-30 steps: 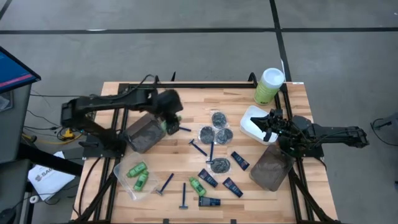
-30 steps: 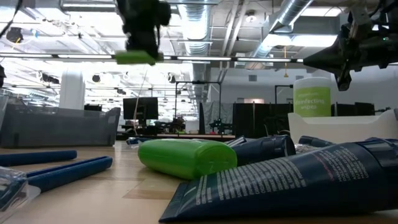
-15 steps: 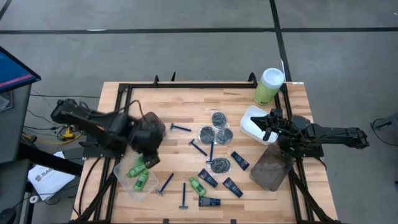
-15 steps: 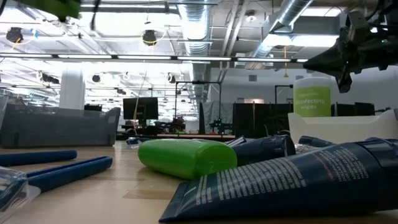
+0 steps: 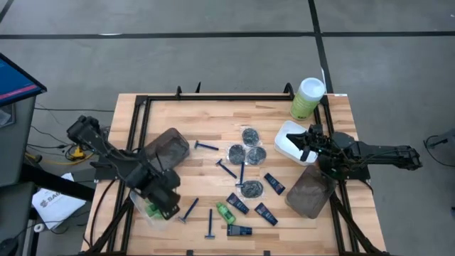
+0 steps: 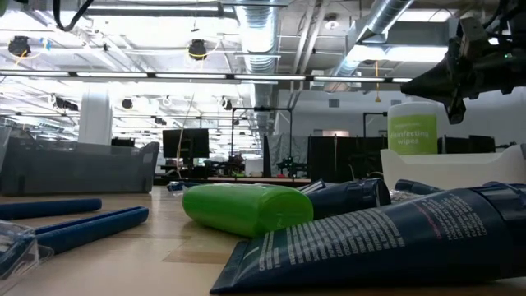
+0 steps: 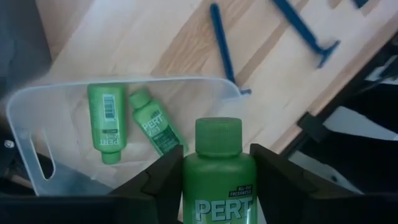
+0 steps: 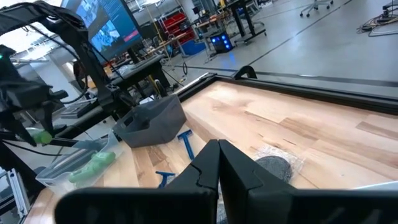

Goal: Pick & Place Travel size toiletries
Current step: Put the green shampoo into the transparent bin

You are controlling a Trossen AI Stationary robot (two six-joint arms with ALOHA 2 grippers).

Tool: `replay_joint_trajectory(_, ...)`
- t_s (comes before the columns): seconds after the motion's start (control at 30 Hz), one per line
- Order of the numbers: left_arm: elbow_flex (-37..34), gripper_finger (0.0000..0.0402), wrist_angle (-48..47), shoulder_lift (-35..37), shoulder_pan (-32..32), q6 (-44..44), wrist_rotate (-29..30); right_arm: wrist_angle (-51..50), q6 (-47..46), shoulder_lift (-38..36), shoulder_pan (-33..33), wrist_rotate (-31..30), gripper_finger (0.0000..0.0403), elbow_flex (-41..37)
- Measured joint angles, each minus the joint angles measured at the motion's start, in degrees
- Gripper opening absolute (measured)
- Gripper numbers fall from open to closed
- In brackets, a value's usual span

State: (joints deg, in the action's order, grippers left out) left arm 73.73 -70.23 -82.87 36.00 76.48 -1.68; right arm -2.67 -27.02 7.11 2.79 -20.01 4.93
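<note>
Table (image 5: 213, 124): pale wood planks, edged by a black frame.
Canister (image 5: 307, 98): pale green with a white lid, stood upright at the far right corner.
White tub (image 5: 288, 139): lay just near the canister.
Smoky tubs: one (image 5: 165, 146) at left, another (image 5: 307, 192) at right.
Clear tub (image 7: 37, 124): lay at the near left.

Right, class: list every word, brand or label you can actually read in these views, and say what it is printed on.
"PERT": green bottle held in the left gripper.
"PERT": small bottle in the clear tub.
"disinfecting wipes": pale-green canister.
Dark-blue tube: print too small to read.
Barcode bottle: unreadable.
</note>
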Motion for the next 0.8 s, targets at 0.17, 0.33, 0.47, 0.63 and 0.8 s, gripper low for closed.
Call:
replay_joint_trajectory(0.17,0.0,0.0167,0.3,-5.1,1.4,0.3,0.2,-0.1,0.0,0.0,0.0,0.0,0.0000,0.0)
replay_joint_trajectory(0.33,-0.5,0.0164,1.3,-8.3,1.6,0.4,0.2,-0.1,0.0,0.0,0.0,0.0,0.0000,0.0)
replay_joint_trajectory(0.47,-4.8,0.0165,6.8,-7.9,1.6,1.5,0.2,-0.2,0.0,0.0,0.0,0.0,0.0000,0.0)
replay_joint_trajectory(0.63,-12.9,0.0165,14.7,-4.6,1.5,3.7,0.1,-0.2,0.0,0.0,0.0,0.0,0.0000,0.0)
replay_joint_trajectory(0.8,-19.4,0.0166,20.2,-0.9,1.2,8.2,0.2,-0.2,0.0,0.0,0.0,0.0,0.0000,0.0)
